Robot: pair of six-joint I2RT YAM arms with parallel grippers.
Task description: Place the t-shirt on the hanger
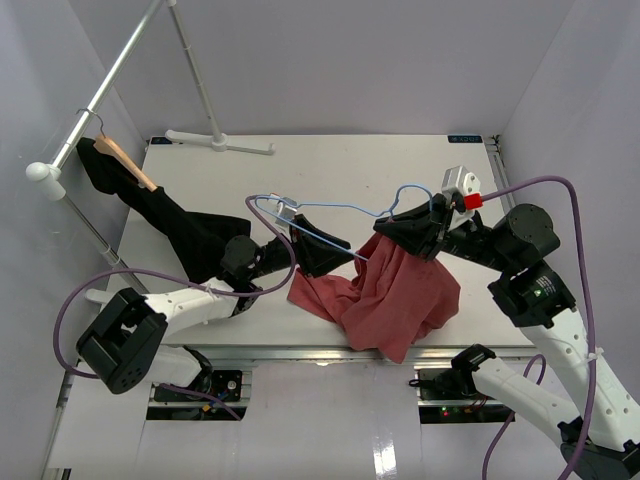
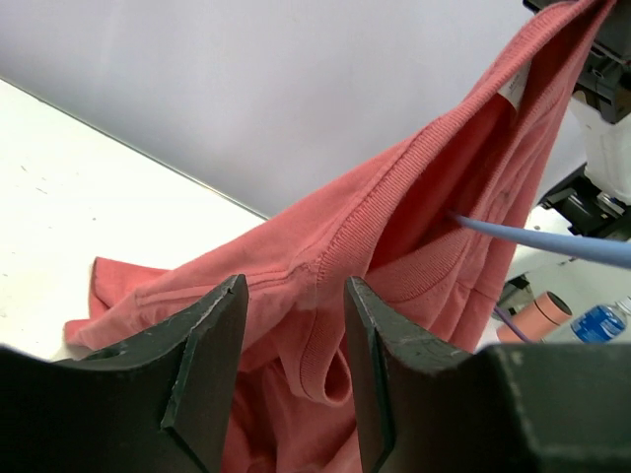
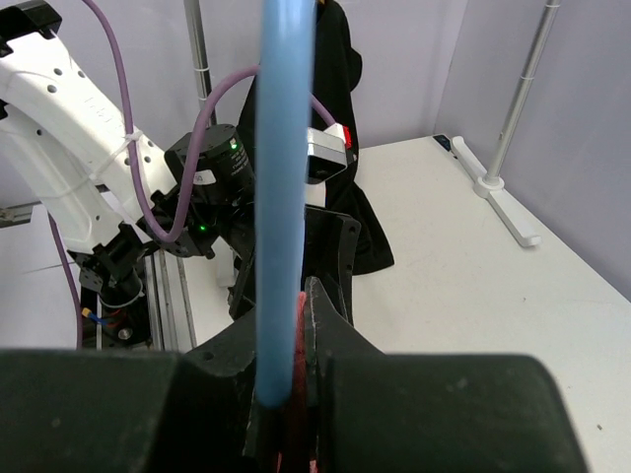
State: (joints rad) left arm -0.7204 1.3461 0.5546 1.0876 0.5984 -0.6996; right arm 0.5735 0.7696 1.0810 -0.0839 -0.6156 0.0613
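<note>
Item 1: t-shirt [image 1: 395,290], faded red, hanging from the right fingers [image 1: 412,232] and pooling at the near edge of the bench [image 1: 400,165], centre-right. White neck label [image 2: 513,89], print unreadable.
Item 2: hanger [image 1: 330,207], light-blue wire, raised above the bench. The right fingers are clamped together on 1 end along with a pinch of shirt.
Left fingers [image 2: 202,365]: apart, collar seam just beyond them.
Far left: black garment [image 1: 175,230] on wooden hanger [image 1: 125,158].
Bottle [image 2: 603,320]: blue label, illegible.

Salmon t-shirt [image 1: 390,290] bunched, one end lifted on raised light-blue wire hanger [image 1: 335,207].
</note>
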